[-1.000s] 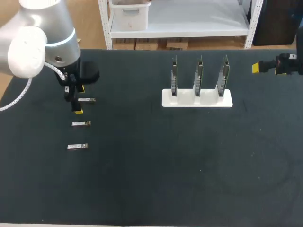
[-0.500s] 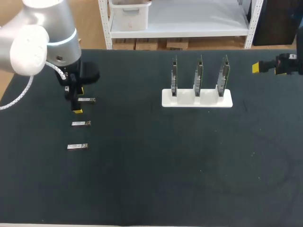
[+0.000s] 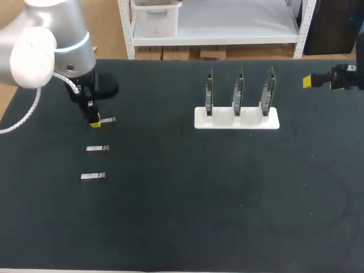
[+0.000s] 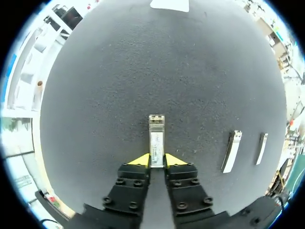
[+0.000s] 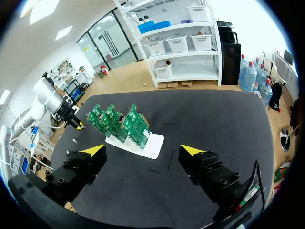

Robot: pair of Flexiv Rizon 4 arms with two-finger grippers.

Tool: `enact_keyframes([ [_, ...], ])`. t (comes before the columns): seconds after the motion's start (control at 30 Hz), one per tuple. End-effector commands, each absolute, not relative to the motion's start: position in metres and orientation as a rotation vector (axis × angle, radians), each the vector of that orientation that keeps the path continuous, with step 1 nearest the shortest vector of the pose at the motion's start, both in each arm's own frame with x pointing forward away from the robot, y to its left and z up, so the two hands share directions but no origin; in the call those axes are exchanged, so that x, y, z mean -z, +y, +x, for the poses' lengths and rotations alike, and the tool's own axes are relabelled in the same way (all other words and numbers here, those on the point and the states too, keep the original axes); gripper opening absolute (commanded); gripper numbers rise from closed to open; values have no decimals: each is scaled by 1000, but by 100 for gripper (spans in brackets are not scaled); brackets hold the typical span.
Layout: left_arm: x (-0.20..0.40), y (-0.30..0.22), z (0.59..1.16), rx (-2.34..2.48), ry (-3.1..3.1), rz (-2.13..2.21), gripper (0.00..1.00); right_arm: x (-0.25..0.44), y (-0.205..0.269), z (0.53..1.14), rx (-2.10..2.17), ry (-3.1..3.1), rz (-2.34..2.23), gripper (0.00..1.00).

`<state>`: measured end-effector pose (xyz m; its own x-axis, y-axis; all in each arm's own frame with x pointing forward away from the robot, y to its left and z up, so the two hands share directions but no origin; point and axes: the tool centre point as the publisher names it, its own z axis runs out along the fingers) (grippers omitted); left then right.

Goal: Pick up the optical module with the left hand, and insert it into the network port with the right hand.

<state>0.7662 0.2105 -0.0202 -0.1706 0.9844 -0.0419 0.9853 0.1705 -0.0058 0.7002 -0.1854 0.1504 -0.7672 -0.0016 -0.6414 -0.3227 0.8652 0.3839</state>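
Module (image 4: 156, 140) is located at the far left of the bench (image 3: 187, 216), with its near end between the two yellow tips of the left hand (image 4: 156, 160). Both tips bear on the module, one on each long side, so the left hand is clamped on it. The module's far end projects straight ahead of the fingers. It is not raised off the bench.

Two further modules (image 3: 97, 148) (image 3: 92, 176) lie flat on the bench beside the left hand. They are parallel to each other, apart, and not in contact with the hand.

A white stand (image 3: 236, 118) sits at the middle of the bench's far half. It carries three green boards (image 3: 239, 91), upright on edge, side by side with gaps between them. The stand is well apart from the left hand and the modules.

The right hand (image 3: 309, 81) is at the far right edge of the bench, above the surface. In the right wrist view its fingers (image 5: 95, 152) stand wide apart with nothing between them, and the stand lies ahead of them.
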Motion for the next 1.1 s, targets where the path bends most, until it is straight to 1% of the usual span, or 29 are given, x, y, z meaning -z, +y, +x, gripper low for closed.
enact_keyframes([
  [0.03, 23, 216, 774, 93, 2398, 1964, 0, -150, -185, 700, -634, 2375, -231, 100],
  [0.27, -3, 224, 794, 251, 2457, 1687, 0, -150, -185, 700, -634, 2375, -231, 100],
  [0.4, -35, 224, 810, 462, 2391, 1470, 0, -150, -185, 700, -634, 2375, -231, 100],
  [0.57, -79, 214, 828, 589, 2259, 1250, 0, -150, -185, 700, -634, 2375, -231, 100],
  [0.77, -131, 182, 834, 721, 2001, 1161, 0, -150, -185, 700, -634, 2375, -231, 100],
  [1.1, -193, 110, 825, 804, 1696, 1250, 0, -150, -185, 700, -634, 2375, -231, 100],
])
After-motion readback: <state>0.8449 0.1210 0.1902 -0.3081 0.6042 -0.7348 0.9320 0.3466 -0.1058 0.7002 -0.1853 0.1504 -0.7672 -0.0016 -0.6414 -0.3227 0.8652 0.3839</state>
